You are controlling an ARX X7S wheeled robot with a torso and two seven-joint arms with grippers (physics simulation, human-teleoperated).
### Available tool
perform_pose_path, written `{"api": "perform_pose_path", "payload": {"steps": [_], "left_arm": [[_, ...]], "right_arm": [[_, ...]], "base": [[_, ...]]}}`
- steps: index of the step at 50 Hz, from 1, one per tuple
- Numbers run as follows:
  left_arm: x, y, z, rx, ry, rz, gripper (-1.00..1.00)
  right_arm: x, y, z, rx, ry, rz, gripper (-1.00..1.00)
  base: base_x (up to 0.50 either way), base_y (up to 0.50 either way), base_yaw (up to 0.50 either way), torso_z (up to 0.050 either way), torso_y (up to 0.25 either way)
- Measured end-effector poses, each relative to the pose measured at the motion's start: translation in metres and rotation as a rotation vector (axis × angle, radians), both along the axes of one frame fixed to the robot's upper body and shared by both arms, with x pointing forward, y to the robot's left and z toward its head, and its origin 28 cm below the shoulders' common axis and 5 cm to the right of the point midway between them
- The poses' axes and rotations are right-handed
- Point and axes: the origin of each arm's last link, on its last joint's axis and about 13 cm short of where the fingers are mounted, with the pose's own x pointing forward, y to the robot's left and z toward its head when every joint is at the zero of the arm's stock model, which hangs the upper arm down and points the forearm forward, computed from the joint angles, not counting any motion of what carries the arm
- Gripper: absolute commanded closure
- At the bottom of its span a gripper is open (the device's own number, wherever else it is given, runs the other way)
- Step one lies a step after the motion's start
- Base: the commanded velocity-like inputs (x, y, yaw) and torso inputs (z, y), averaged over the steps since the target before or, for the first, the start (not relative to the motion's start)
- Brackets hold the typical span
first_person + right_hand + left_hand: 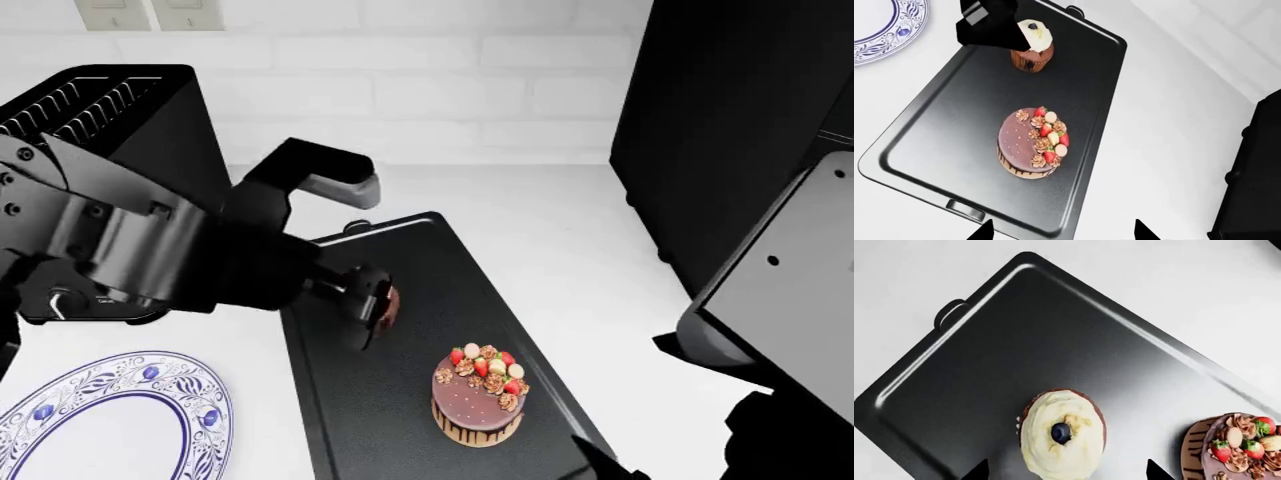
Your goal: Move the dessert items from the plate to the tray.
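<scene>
On the black tray (434,260), the frosted cupcake (1032,51) sits toward 12 o'clock, between the left gripper's (370,310) parted fingers; whether they touch it I cannot tell. The chocolate drip cake (479,394) stands at 5 o'clock from it. The right gripper (1061,231) hangs open above the tray's near end. The blue-patterned plate (114,420) lies at 9 o'clock of the cake

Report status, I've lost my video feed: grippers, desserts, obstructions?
Left gripper open around cupcake on tray. Right gripper open, empty. Chocolate cake on tray. Plate bare. No obstructions.
</scene>
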Motion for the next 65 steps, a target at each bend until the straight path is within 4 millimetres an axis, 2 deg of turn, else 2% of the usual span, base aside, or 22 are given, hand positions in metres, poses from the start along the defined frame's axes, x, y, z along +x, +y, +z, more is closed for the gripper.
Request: {"api": "perform_pose_path", "payload": {"steps": [9,20,30,42,51,65], "left_arm": [[-0.027,0.011,0.017,-0.082,-0.089,-0.023,-1.00],[-0.073,0.025,0.031,-0.189,-0.235,-0.053,-1.00],[-0.120,0.037,0.033,-0.259,-0.373,-0.064,-1.00],[-0.159,0.048,0.027,-0.328,-0.483,-0.046,-1.00],[-0.173,0.052,0.020,-0.346,-0.546,-0.033,-1.00],[-0.169,0.054,0.008,-0.363,-0.627,-0.008,-1.00]], "right_arm": [[-0.002,-0.006,0.001,0.036,-0.023,-0.027,-1.00],[-0.010,-0.012,-0.003,0.104,-0.067,-0.050,-1.00],[-0.021,-0.019,-0.008,0.174,-0.124,-0.063,-1.00],[-0.036,-0.024,-0.015,0.231,-0.222,-0.094,-1.00],[-0.042,-0.022,-0.016,0.272,-0.300,-0.121,-1.00],[-0.035,-0.017,-0.020,0.347,-0.413,-0.175,-1.00]], "base": [[0.00,0.00,0.00,0.000,0.000],[0.00,0.00,0.00,0.000,0.000],[0.00,0.00,0.00,0.000,0.000],[0.00,0.00,0.00,0.000,0.000],[0.00,0.00,0.00,0.000,0.000],[0.00,0.00,0.00,0.000,0.000]]}}
